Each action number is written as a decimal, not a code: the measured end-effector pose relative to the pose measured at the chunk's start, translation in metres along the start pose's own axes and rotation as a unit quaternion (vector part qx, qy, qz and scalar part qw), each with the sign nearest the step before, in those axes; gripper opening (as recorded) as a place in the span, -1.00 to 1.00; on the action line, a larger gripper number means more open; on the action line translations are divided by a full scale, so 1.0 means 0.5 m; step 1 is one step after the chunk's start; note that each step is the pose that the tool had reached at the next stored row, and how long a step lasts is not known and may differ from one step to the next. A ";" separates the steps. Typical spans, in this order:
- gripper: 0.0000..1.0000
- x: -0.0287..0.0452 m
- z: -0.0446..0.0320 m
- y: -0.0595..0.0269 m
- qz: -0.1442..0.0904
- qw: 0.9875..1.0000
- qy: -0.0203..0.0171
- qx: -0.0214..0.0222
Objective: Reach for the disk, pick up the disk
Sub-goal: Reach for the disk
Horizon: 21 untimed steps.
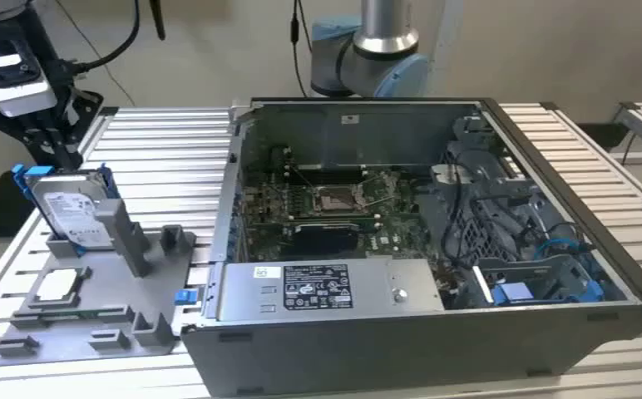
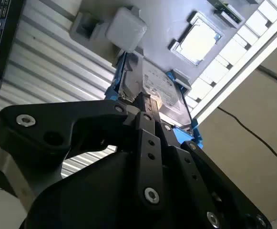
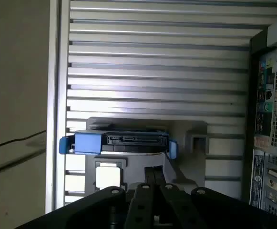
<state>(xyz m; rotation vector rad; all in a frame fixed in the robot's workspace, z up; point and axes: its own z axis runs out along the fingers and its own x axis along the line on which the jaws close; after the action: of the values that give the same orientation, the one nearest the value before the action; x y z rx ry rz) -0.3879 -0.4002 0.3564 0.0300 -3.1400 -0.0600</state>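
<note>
Exterior view: high, wide; both wrist views: close, sharing disk

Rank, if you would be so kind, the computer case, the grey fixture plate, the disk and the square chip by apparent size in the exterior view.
Largest to smallest:
1. computer case
2. grey fixture plate
3. disk
4. square chip
Each step is plain; no two look alike.

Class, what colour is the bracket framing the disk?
Blue bracket, clearest in the first wrist view.
</note>
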 end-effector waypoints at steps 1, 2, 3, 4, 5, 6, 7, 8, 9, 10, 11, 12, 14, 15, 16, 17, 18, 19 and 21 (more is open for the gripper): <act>-1.00 0.000 0.000 0.000 0.000 1.000 0.000 0.000; -1.00 0.000 0.000 0.000 0.000 1.000 0.000 0.000; -1.00 0.000 0.000 0.000 0.000 1.000 0.000 0.000; -1.00 0.000 0.000 0.000 0.000 1.000 0.000 0.000; -1.00 0.000 0.000 0.000 0.000 1.000 0.000 0.000; -1.00 0.000 0.000 0.000 0.000 1.000 0.000 0.000; -1.00 0.000 0.000 0.000 0.000 1.000 0.000 0.000; -1.00 0.000 0.000 0.000 0.000 1.000 0.000 0.000; -1.00 0.000 0.000 0.000 0.000 1.000 0.000 0.000; -1.00 0.000 0.000 0.000 0.000 1.000 0.000 0.000; -1.00 0.000 0.000 0.000 0.000 1.000 0.000 0.000; -1.00 0.000 0.000 0.000 0.000 1.000 0.000 0.000; -1.00 0.000 0.000 0.003 0.000 1.000 0.000 0.000; -1.00 0.000 0.000 0.007 0.000 1.000 0.000 0.000; -1.00 0.000 0.000 0.013 0.000 1.000 0.000 0.000; -1.00 0.000 0.001 0.019 0.000 1.000 0.000 0.000; -1.00 0.000 0.001 0.025 0.000 1.000 0.000 0.000; -1.00 0.000 0.001 0.032 0.000 1.000 0.000 0.000; -1.00 0.002 0.002 0.042 0.000 1.000 0.000 0.000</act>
<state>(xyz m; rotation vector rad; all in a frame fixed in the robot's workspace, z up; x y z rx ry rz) -0.3893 -0.3794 0.3563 0.0300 -3.1401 -0.0602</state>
